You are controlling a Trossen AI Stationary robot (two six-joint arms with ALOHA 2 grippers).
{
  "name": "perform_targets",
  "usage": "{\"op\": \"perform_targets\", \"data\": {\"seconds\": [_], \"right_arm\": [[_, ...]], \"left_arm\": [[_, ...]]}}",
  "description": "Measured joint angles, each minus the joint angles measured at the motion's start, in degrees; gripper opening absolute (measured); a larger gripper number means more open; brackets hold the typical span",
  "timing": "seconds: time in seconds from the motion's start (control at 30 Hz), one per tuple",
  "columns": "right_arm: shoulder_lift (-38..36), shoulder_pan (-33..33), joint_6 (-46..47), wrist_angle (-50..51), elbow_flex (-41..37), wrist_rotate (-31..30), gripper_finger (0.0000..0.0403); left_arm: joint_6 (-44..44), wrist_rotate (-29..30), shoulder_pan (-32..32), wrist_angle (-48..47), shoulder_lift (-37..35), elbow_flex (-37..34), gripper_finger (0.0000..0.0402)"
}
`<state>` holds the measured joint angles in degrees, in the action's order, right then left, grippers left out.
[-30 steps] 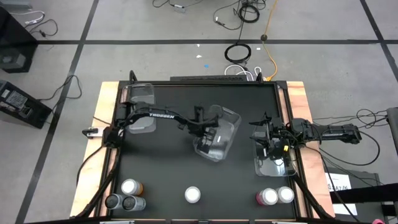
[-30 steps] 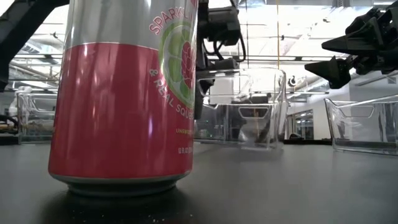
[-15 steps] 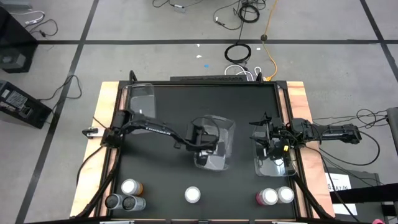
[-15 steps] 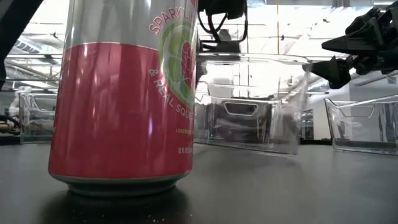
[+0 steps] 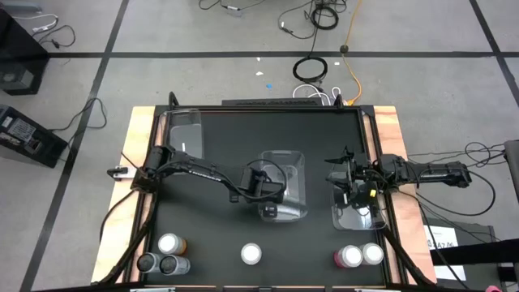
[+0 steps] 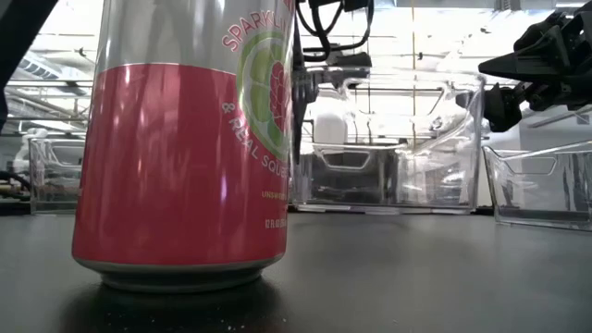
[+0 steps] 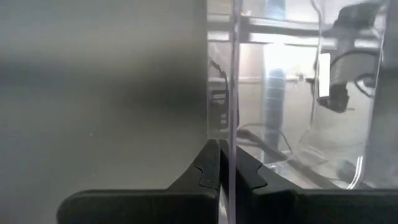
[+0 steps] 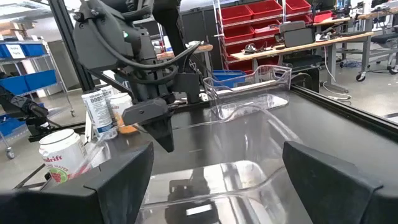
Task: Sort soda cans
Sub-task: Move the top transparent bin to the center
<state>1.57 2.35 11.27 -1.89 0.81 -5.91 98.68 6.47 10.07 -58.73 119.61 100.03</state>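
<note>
Several soda cans stand along the table's near edge: an orange one (image 5: 170, 243), two grey ones (image 5: 159, 264), a red-pink one (image 5: 251, 254) that fills the low view (image 6: 185, 139), and two more at the near right (image 5: 360, 256). A clear bin (image 5: 285, 174) sits mid-table with my left gripper (image 5: 264, 195) shut on its wall. My right gripper (image 5: 332, 173) hangs open at the right, over a second clear bin (image 5: 357, 212), touching nothing. My left gripper pinches the clear bin's left long wall (image 7: 234, 124) at its top rim, toward the near end, one finger (image 7: 208, 169) outside and one inside. The fingers come from above, pointing down. The bin sits level (image 6: 388, 176); whether its base touches the table, I cannot tell.
A third clear bin (image 5: 185, 134) stands at the far left corner. Black tabletop lies bare between the mid-table bin and the row of cans. Wooden edges (image 5: 130, 162) border the table on the left and right.
My left gripper has swung toward the table's near edge and rolled at the wrist, staying shut on the bin wall. The bin, slanted and tipped before, has turned about and now lies level and square to the table's edges.
</note>
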Motion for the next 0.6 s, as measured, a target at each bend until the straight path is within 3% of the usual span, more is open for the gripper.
{"op": "perform_targets", "data": {"seconds": [0.6], "right_arm": [[0.01,0.02,0.0,-0.02,-0.01,0.01,0.035]], "left_arm": [[6.11,-0.36,3.32,0.72,0.02,0.0,0.0013]]}}
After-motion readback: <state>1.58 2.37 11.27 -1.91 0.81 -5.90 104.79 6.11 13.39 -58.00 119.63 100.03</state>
